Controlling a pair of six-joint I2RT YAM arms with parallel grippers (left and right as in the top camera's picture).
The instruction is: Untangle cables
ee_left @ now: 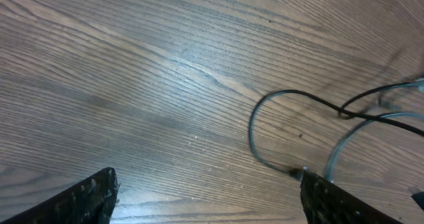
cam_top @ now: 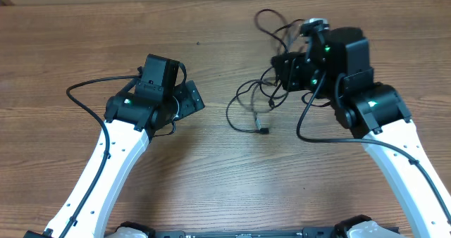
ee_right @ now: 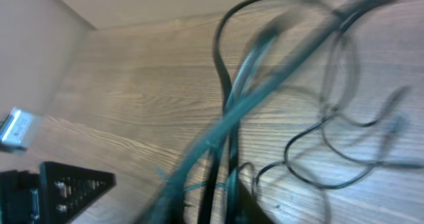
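Note:
The cables (cam_top: 257,90) are thin black cords, looped together and hanging from my right gripper above the wood table. One loop reaches the far side and a small plug end (cam_top: 266,131) lies nearest me. My left gripper (cam_top: 196,99) sits left of the bundle. In the left wrist view the left gripper (ee_left: 207,184) is wide open over bare wood, and a cable's plug tip (ee_left: 295,172) lies by its right finger. My right gripper (cam_top: 280,69) is at the tangle's right side. In the blurred right wrist view the right gripper (ee_right: 179,187) has its fingers parted, with several cables (ee_right: 228,118) running between them.
The wood table (cam_top: 211,167) stretches around both arms. Thicker black wires fixed to each arm (cam_top: 84,97) arc beside them. A pale wall (ee_right: 40,45) rises at the table's far edge, with a small silvery-grey piece (ee_right: 16,130) near it.

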